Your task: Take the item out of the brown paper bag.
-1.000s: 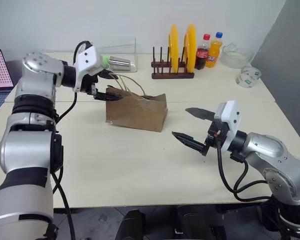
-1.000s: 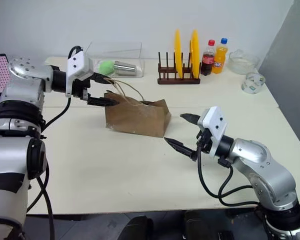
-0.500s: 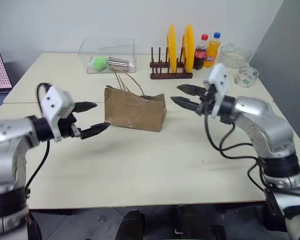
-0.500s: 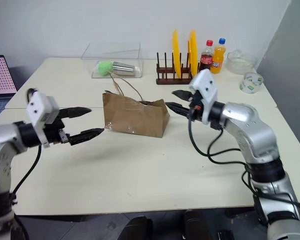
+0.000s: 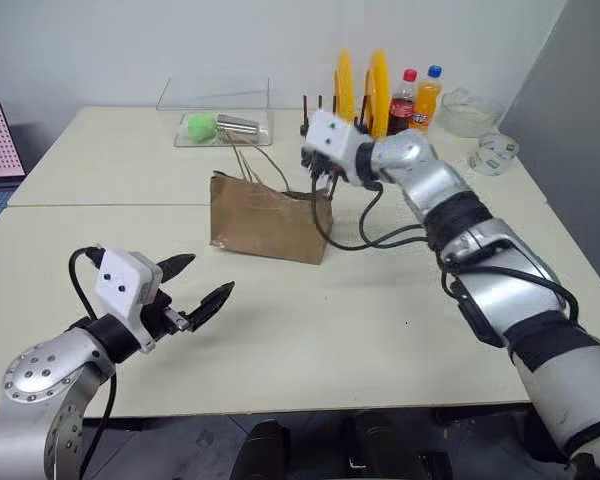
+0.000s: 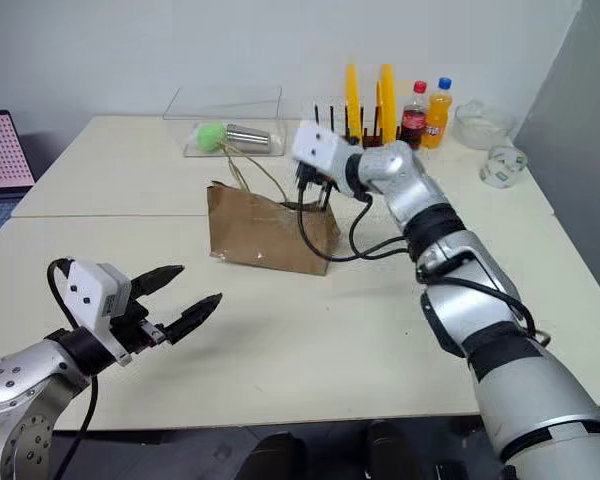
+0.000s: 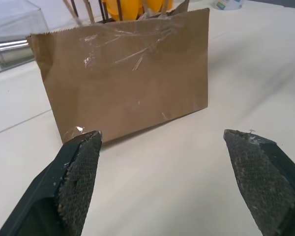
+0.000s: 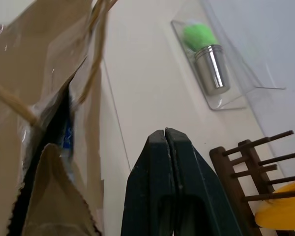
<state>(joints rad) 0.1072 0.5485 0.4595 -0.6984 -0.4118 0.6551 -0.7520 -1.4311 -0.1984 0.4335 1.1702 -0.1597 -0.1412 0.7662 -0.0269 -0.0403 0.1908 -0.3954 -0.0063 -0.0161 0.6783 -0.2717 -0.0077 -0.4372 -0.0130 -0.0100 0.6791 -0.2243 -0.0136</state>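
Brown bag [image 5: 270, 217] upright mid-table, mouth up | right gripper [image 5: 321, 183] fingers pressed together at its rim | left gripper [image 5: 202, 285] fingers apart over bare table [image 5: 360, 320]

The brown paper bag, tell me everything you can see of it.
The brown paper bag is creased kraft paper with a glossy strip like clear tape across one face. It stands upright on the table, its serrated top edge open. Thin tan string handles rise from the mouth. Through the gap something dark with a bit of blue shows inside. The right gripper, fingers shut, hangs at the bag's mouth; contact with the paper cannot be told.
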